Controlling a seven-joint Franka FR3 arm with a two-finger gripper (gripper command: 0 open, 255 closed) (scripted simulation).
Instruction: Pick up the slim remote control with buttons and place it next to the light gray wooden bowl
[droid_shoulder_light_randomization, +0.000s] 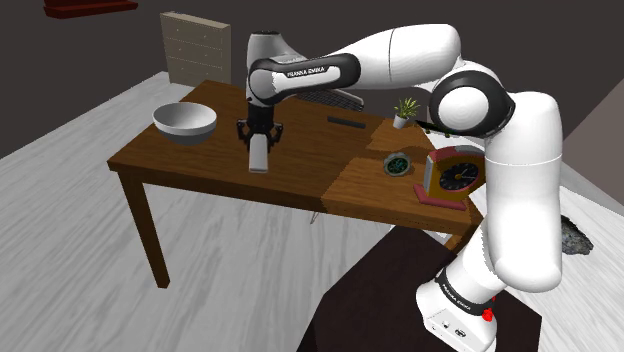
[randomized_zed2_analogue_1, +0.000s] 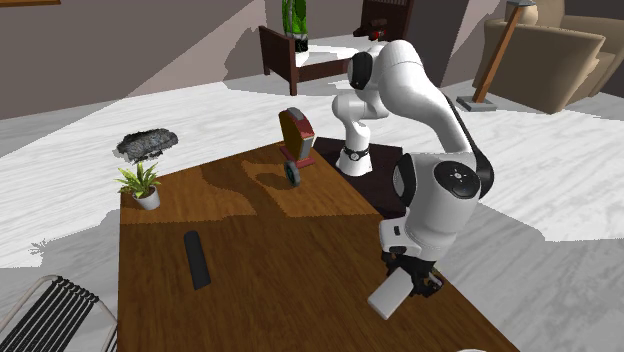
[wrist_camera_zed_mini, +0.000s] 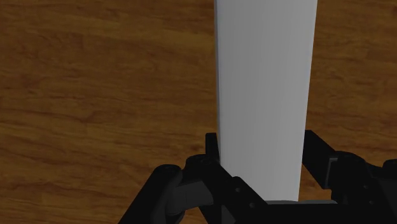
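Observation:
My gripper (droid_shoulder_light_randomization: 258, 133) is shut on a slim, plain pale grey remote (droid_shoulder_light_randomization: 259, 155), which hangs lengthwise below the fingers over the middle of the brown wooden table (droid_shoulder_light_randomization: 200, 165). In the second exterior view the gripper (randomized_zed2_analogue_1: 410, 268) holds the remote (randomized_zed2_analogue_1: 390, 295) tilted above the table's near part. The wrist view has the remote (wrist_camera_zed_mini: 264, 95) clasped between both black fingers (wrist_camera_zed_mini: 213, 153), reaching away from the gripper (wrist_camera_zed_mini: 264, 162) over the wood. The light grey bowl (droid_shoulder_light_randomization: 184, 120) stands upright near the table's corner at the shoulder view's left, apart from the remote.
A slim black bar (droid_shoulder_light_randomization: 345, 121) (randomized_zed2_analogue_1: 197, 258) lies flat on the table. A small potted plant (droid_shoulder_light_randomization: 405, 110), a little round clock (droid_shoulder_light_randomization: 397, 163) and a red clock (droid_shoulder_light_randomization: 455, 175) stand near the arm's base. A dark ribbed object (randomized_zed2_analogue_1: 50, 315) lies beside the table.

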